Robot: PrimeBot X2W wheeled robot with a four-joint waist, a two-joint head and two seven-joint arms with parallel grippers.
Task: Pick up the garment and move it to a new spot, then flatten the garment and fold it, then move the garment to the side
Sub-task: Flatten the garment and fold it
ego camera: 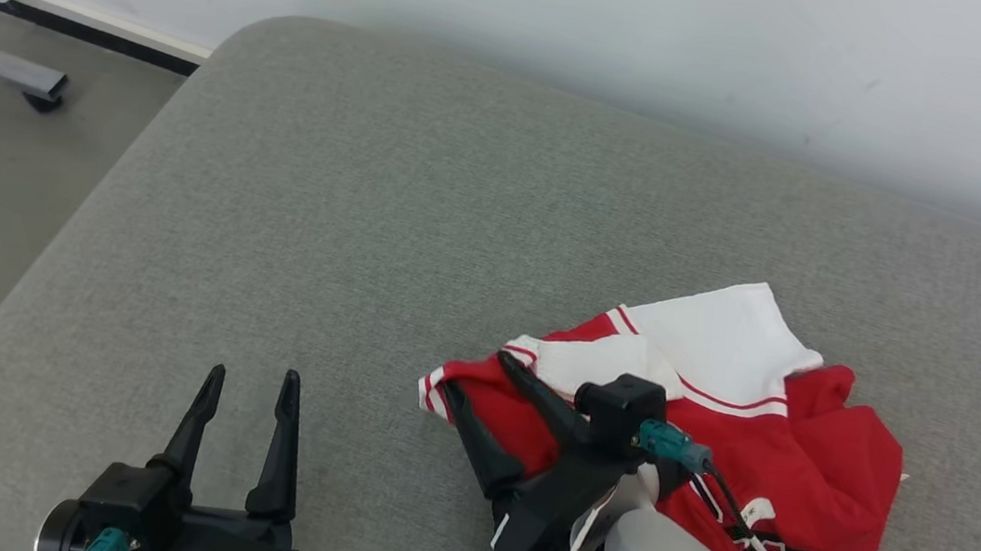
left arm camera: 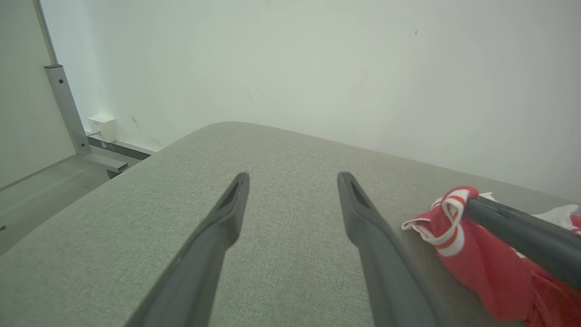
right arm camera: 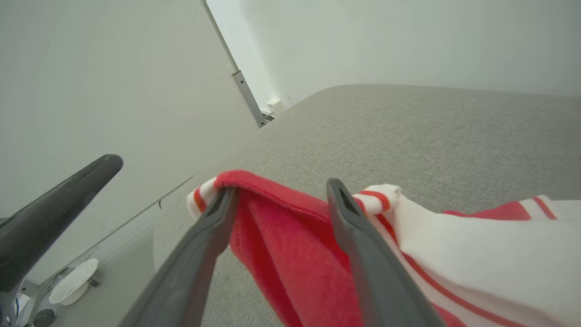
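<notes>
Left end effector (ego camera: 254, 375) and right end effector (ego camera: 477, 373): long black tapered fingers (ego camera: 280, 446); teal connector (ego camera: 666, 442), black cable (ego camera: 757, 542), pale forearm (ego camera: 663, 549)

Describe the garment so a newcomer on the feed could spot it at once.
Start at the broad grey padded surface against the white wall. Toward its right near side lies a crumpled garment, with the open right end effector at its left edge. Red cloth, white panels and striped trim set it apart from the plain grey around it.
</notes>
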